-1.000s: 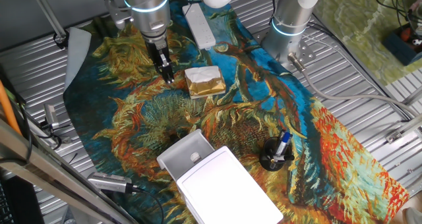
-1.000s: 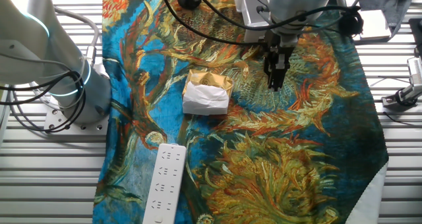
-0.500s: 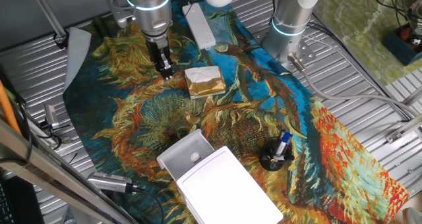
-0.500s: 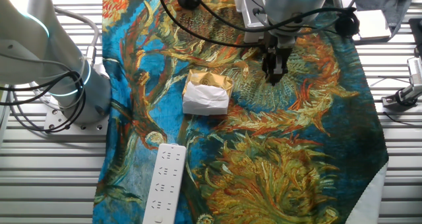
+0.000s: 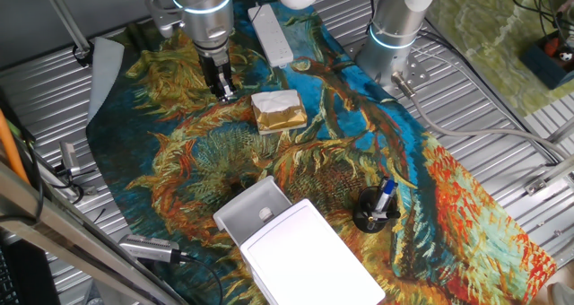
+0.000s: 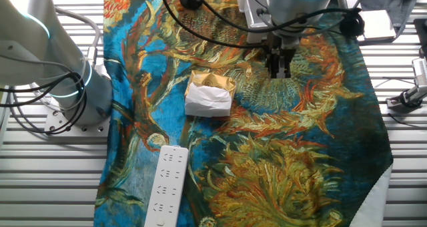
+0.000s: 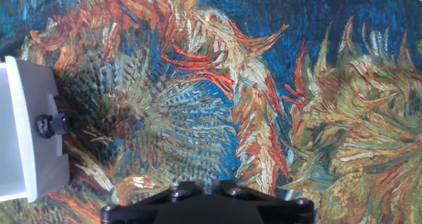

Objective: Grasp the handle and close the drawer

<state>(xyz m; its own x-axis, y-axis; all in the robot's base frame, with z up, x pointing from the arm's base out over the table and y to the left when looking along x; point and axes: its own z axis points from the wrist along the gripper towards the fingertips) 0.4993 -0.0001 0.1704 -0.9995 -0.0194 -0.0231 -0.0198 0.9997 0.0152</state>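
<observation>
The drawer (image 5: 254, 208) stands pulled out of the white box (image 5: 305, 251) at the near edge of the painted cloth. In the hand view the drawer (image 7: 26, 132) is at the left edge, and the handle (image 7: 53, 125), a small knob that looks dark here, sticks out of its front. My gripper (image 5: 224, 90) hangs over the cloth at the far left, well away from the drawer, with nothing in it. In the other fixed view the gripper (image 6: 279, 68) has its fingers close together. The hand view shows its black fingers at the bottom edge, tips close together.
A gold-and-white wrapped block (image 5: 278, 110) lies just right of the gripper. A white power strip (image 5: 272, 33) lies at the back, a black cup with pens (image 5: 375, 209) at the right. A second robot base (image 5: 395, 36) stands behind.
The gripper has stayed in place. The drawer, box and block have not moved.
</observation>
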